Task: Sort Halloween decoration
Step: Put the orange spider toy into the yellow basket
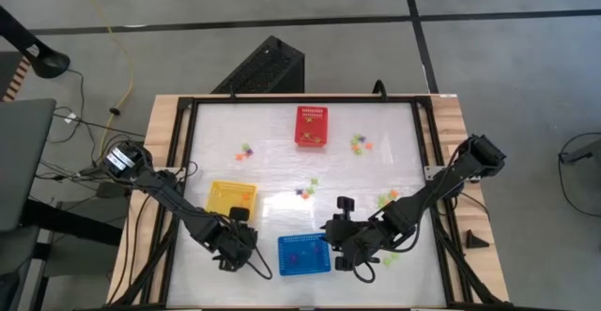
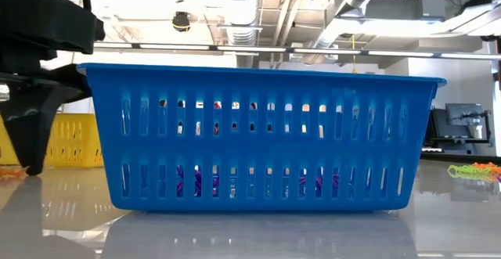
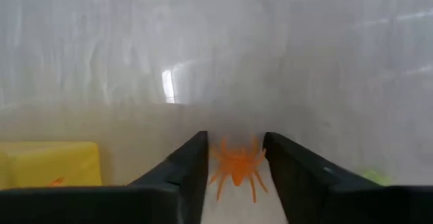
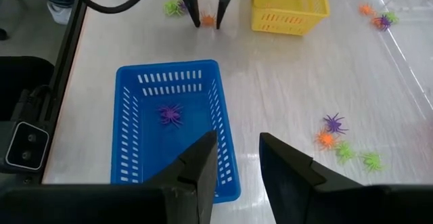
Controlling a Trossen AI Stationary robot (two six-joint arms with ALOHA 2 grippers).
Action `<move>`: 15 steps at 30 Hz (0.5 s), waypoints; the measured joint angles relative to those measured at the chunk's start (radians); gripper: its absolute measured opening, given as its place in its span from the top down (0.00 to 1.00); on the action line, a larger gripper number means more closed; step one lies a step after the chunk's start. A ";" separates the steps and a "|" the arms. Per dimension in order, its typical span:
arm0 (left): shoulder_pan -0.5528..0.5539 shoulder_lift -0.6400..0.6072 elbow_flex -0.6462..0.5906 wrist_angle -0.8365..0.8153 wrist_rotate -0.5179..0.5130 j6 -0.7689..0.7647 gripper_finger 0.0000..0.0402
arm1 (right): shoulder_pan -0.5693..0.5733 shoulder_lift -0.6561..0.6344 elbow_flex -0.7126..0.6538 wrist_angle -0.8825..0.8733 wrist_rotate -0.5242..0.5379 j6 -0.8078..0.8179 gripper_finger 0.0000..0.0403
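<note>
From above, we see the left gripper (image 1: pixel 232 246) low between the yellow basket (image 1: pixel 231 196) and the blue basket (image 1: pixel 303 254), and the right gripper (image 1: pixel 344 247) hovering just beside the blue basket's other end. Loose trinkets (image 1: pixel 360 144) are scattered across the white table (image 1: pixel 272 161), near the red basket (image 1: pixel 311 126) and around the middle.

At table height, we look through the blue basket's slots at purple pieces (image 2: pixel 194 182) on its floor.

Through the left wrist, we find our fingers (image 3: pixel 184 176) parted around an orange spider (image 3: pixel 237 166), one on each side; we cannot tell whether they touch it yet.

Through the right wrist, our fingers (image 4: pixel 196 163) hang apart and empty over the blue basket, which holds a purple spider (image 4: pixel 170 114). A small cluster (image 4: pixel 342 143) of purple, orange and green spiders waits on the table.

We judge the sorting barely begun: most pieces are still outside any basket.
</note>
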 joint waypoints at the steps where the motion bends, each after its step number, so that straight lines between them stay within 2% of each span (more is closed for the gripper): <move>1: -0.001 -0.001 0.000 -0.005 0.000 0.000 0.74 | 0.000 0.000 0.000 0.000 0.000 0.000 0.65; 6: 0.000 -0.001 -0.001 -0.006 -0.006 0.018 0.97 | 0.000 0.000 0.000 0.000 0.000 0.000 0.65; 15: 0.004 -0.004 0.023 -0.021 -0.052 0.078 1.00 | 0.000 0.000 0.000 0.000 0.000 0.000 0.65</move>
